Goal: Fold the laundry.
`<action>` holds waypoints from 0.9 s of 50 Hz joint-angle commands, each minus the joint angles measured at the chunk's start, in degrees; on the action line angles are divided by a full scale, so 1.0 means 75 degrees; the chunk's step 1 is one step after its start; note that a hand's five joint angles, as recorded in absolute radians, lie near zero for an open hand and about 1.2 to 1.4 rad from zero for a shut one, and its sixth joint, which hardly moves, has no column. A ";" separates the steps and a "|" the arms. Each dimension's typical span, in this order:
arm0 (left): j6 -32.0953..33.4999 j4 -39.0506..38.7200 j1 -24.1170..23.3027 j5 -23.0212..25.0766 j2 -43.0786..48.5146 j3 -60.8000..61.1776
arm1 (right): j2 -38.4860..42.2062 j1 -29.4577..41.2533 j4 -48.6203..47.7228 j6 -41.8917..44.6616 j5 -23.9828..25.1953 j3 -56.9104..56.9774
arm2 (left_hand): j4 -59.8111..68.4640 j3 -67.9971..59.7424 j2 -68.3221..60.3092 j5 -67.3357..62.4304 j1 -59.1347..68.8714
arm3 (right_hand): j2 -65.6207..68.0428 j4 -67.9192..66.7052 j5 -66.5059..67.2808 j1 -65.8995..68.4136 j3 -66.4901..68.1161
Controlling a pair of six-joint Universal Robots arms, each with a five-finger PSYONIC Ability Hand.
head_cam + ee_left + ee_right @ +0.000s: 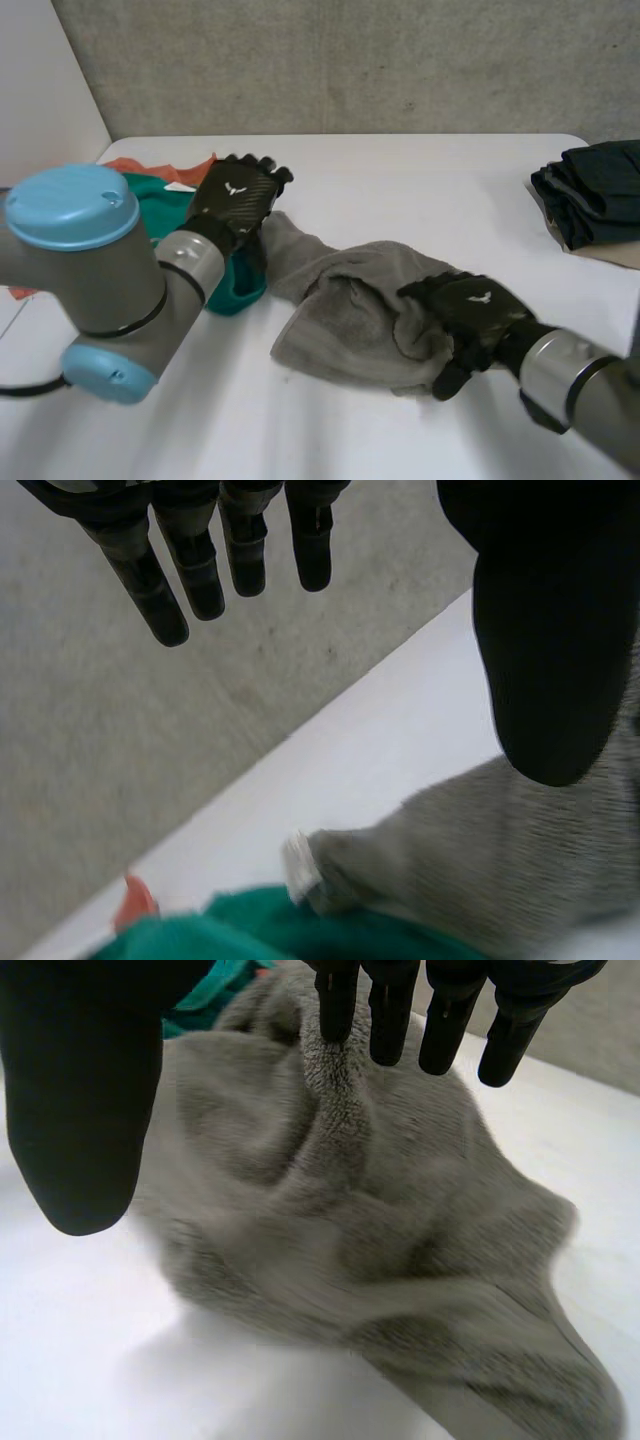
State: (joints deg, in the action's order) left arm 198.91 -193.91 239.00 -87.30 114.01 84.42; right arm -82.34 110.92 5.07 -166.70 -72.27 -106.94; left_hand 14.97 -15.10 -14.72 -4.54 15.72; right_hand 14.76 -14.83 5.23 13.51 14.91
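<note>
Head view gives me the worktop [400,180], its far edge running along the grey wall [350,60], with bare white room in front and between the middle heap and the right side. At the far left an orange cloth [140,163] peeks out beside a green cloth [165,205], both close to the left edge. My left hand [235,200] is over the spot where the green cloth meets a corner of the grey towel [340,300]. Its fingers [200,560] are straight and wide of the thumb, holding nothing. The towel lies crumpled mid-worktop. My right hand [470,305] is moving over the towel's right side, fingers [390,1010] straight and wide of the thumb, tips at a raised fold, not clamped. Far right, a stack of dark clothes [595,190] sits at the edge, well apart.
</note>
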 commanded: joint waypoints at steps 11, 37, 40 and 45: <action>0.2166 0.1994 0.0360 0.1562 0.3816 -0.4188 | 0.1450 0.2600 -0.2080 0.1272 -0.1660 0.0335 | 0.0330 -0.0312 -0.0363 -0.0387 0.0230 | 0.0340 -0.0331 0.0278 0.0507 0.0321; 0.2413 0.2206 0.0266 0.0274 0.3620 -0.4601 | 0.1020 0.2426 -0.2716 0.1999 -0.3302 0.0922 | 0.8671 -0.8653 -0.8704 -0.8728 0.8571 | 0.8698 -0.8689 0.8636 0.8865 0.8679; 0.1980 0.2183 0.0254 0.0027 0.2812 -0.4192 | 0.0305 0.1677 -0.2143 0.2268 -0.3243 0.1051 | 0.8671 -0.8653 -0.8704 -0.8728 0.8571 | 0.8698 -0.8689 0.8636 0.8865 0.8679; 0.1089 0.2182 0.0243 -0.0009 0.1453 -0.3196 | -0.0130 0.0236 -0.1076 0.2971 -0.2846 0.1612 | 0.8671 -0.8653 -0.8704 -0.8728 0.8571 | 0.8698 -0.8689 0.8636 0.8865 0.8679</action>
State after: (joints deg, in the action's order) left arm 214.64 -177.47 240.94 -86.01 136.98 52.37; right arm -78.04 124.14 -11.62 -149.66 -96.52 -98.76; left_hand 68.57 -68.03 -68.36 -56.07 64.90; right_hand 67.44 -68.53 55.81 64.31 67.92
